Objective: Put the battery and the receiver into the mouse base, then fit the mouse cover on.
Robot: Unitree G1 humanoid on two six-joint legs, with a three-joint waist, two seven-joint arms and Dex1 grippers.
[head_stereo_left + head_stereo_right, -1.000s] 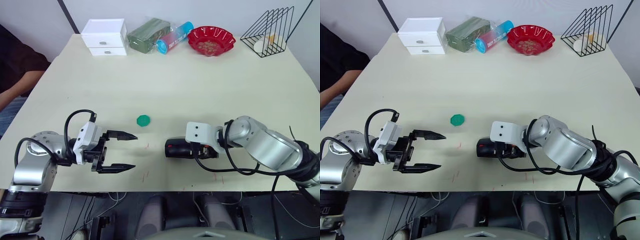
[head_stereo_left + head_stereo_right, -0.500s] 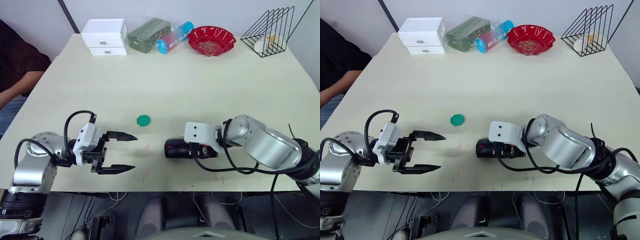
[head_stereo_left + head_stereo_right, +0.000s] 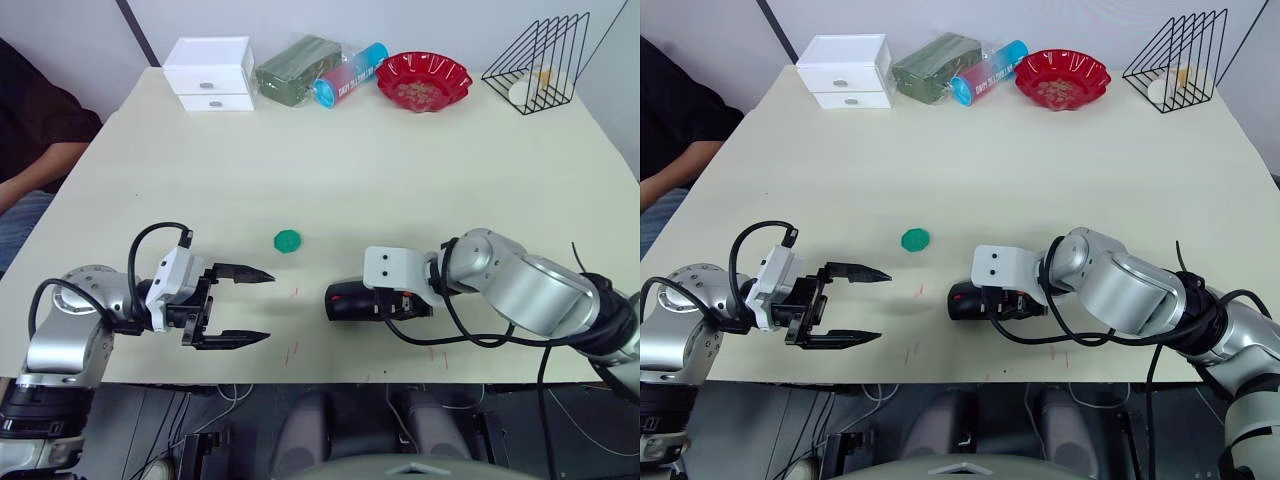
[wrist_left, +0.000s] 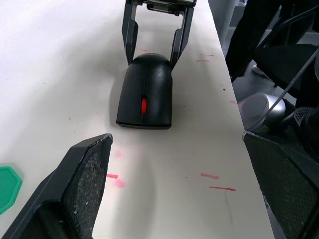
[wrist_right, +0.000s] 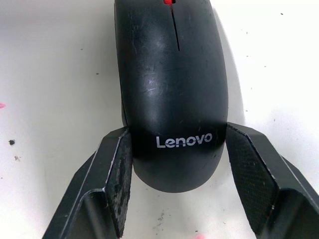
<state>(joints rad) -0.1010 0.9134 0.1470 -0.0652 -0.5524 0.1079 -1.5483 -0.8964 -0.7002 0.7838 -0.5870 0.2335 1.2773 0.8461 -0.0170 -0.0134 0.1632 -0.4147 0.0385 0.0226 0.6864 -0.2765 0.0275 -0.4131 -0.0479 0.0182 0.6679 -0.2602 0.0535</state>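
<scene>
Right gripper (image 5: 174, 184) fingers straddle rear of mouse cover (image 5: 172, 89), pads at its flanks (contact uncertain). Cover seated on mouse base (image 4: 144, 120), near table edge. Left gripper (image 3: 245, 305) spread wide, empty. Step: final seating. Next: release, retract.

We are seeing the mouse cover (image 5: 172, 94) running off the top edge of the right wrist view, so only a sliver of the red scroll wheel (image 5: 170, 1) is showing there. The cover is hiding the mouse base, and we cannot tell whether anything is lying inside. In the left eye view the right gripper (image 3: 385, 302) is sitting under its white mount, masking the mouse's rear. A person's arm (image 3: 30, 175) is being cut by the left edge.
</scene>
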